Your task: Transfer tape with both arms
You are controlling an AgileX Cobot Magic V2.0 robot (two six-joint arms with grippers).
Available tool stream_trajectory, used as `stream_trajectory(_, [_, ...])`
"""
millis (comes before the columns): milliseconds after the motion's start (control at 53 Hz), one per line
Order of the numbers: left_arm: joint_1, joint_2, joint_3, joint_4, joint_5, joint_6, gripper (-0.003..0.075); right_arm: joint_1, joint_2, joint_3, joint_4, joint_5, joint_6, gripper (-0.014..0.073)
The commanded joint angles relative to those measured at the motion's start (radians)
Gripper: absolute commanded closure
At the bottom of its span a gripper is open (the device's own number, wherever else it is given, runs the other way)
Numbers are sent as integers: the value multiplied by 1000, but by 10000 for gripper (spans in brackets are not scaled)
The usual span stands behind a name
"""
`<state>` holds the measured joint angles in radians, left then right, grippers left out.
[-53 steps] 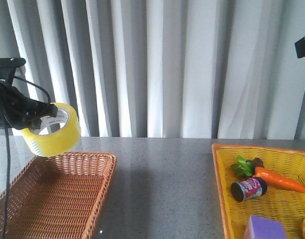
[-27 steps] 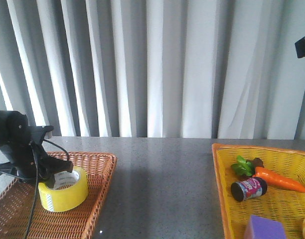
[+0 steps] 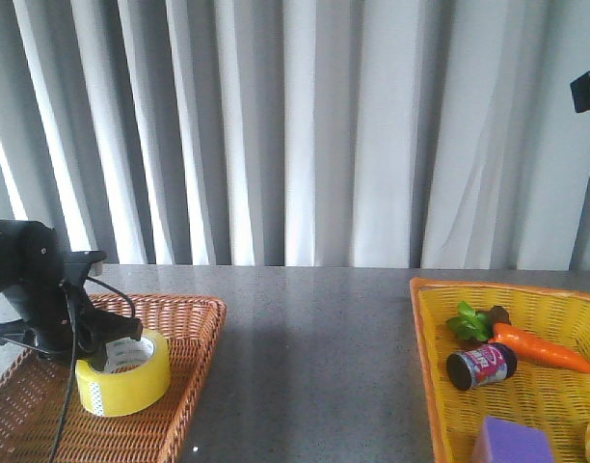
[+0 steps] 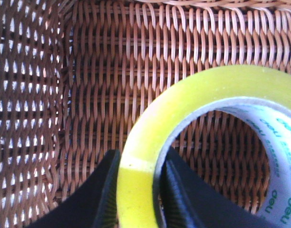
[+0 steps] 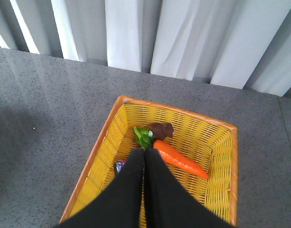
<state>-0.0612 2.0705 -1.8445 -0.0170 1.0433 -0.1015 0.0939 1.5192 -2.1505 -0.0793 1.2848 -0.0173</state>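
The tape [image 3: 123, 374], a wide yellow roll with a white printed core, is held tilted in the brown wicker basket [image 3: 184, 381] at the front left. My left gripper [image 3: 100, 349] reaches down onto its near-left side. In the left wrist view the left gripper [image 4: 140, 156] is shut on the wall of the tape [image 4: 193, 95], one finger outside the roll and one inside the core, with basket [image 4: 88, 95] weave right beneath. My right gripper [image 5: 144, 151] is shut and empty, high above the yellow basket [image 5: 217, 190].
The yellow basket [image 3: 425, 328] at the right holds a carrot [image 3: 541, 349], a dark can with a pink label [image 3: 481, 367] and a purple block [image 3: 512, 444]. Grey tabletop lies between the two baskets. A curtain hangs behind. A black part of the right arm [image 3: 589, 89] shows top right.
My left gripper has carried the tape down from above the wicker basket into it, settling slightly lower in the last half second. The right side has not changed.
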Motion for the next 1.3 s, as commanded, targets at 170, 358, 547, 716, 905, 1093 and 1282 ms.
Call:
stream_trajectory(170, [1,-60,-31,-12,-36,-9,583,-4,-31,-24,-8,-48,-1,603])
stream_trajectory(358, [1,-60,-31,-1,-25,-9,400,-4,-31,-24,-8,-48,-1,603])
stream_trajectory(547, [1,-60,-31,-1,-6,-9,254,-4,-31,-24,-8,-48,-1,603])
stream_trajectory(716, [1,-69,-32,-2,-2,-9,234,-4,-31,-24,-8,-48,-1,603])
stream_trajectory(905, [1,-160,-35,-3,-50,-9,235,-4,-31,-24,-8,-48,-1,603])
stream_trajectory(1093, [3,-319,-35,-3,-102,-10,239,-4,-31,-24,-8,-48,-1,603])
stream_trajectory(1282, [3,-512,-35,-37,-128,-11,305,-4,-31,-24,-8,-48,-1,603])
